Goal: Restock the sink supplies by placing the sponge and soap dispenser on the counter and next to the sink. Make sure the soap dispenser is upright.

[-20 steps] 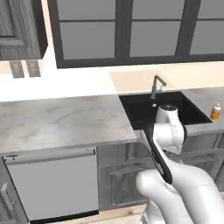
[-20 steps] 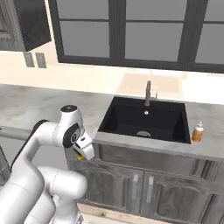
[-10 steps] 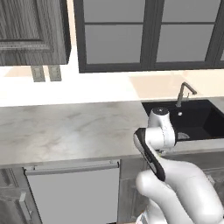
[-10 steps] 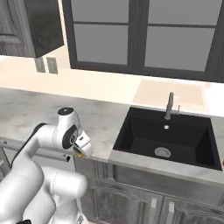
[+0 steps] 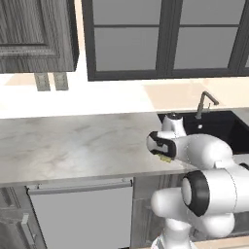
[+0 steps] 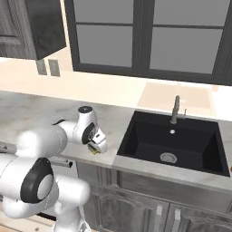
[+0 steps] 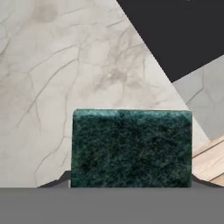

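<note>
I have the sponge (image 7: 131, 148) pinched in the gripper (image 5: 165, 158), fingers closed against its sides. In the hand view its dark green face spreads across the lower middle, and in both base views a sliver of yellow shows under the hand. The hand hangs over the front strip of the counter (image 5: 73, 146), just to the left of the sink (image 6: 172, 140), with marbled stone directly below and the black basin corner off to one side.

The step in hand, as I judge it, is setting the sponge down beside the basin. To do that well I want to keep it over stone, not over the basin or the front edge. The wood floor peeks in past the counter's edge in the hand view, so I am closer to that edge than I like. I would nudge the hand back from the front edge toward the wall first, then lower until the sponge sits flat on the counter, and only then part the fingers. Letting go while high risks a bounce or a roll off the edge. I would stay near the sink rim without crossing it. The faucet (image 6: 174, 109) stands well behind and is no obstacle.
</note>
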Motion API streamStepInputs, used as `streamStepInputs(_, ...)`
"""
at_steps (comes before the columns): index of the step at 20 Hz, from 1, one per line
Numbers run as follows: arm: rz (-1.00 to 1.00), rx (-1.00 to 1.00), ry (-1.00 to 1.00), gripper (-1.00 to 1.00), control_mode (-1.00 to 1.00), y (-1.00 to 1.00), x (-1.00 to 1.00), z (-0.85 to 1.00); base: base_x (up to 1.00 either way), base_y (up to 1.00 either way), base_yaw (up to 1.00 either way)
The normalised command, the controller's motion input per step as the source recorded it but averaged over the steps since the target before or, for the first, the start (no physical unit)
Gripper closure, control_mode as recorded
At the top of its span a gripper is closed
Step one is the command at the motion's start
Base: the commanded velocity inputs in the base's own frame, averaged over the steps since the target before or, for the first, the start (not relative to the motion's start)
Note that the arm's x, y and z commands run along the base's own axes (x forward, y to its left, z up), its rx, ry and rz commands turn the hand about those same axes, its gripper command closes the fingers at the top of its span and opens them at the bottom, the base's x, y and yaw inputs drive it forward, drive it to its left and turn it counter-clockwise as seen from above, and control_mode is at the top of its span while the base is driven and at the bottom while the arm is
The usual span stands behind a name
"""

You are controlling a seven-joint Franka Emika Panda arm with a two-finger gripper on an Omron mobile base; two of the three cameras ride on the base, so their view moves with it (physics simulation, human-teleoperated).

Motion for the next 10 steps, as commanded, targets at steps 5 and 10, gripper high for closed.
streamStepInputs(5, 0.04, 0.0, 0.12, 1.0, -1.0, -0.01, 0.88, -0.08, 0.0, 0.0, 0.0)
streamStepInputs(10, 0.02, 0.0, 0.09, 1.0, -1.0, -0.06, 0.65, -0.26, 0.0, 0.0, 0.0)
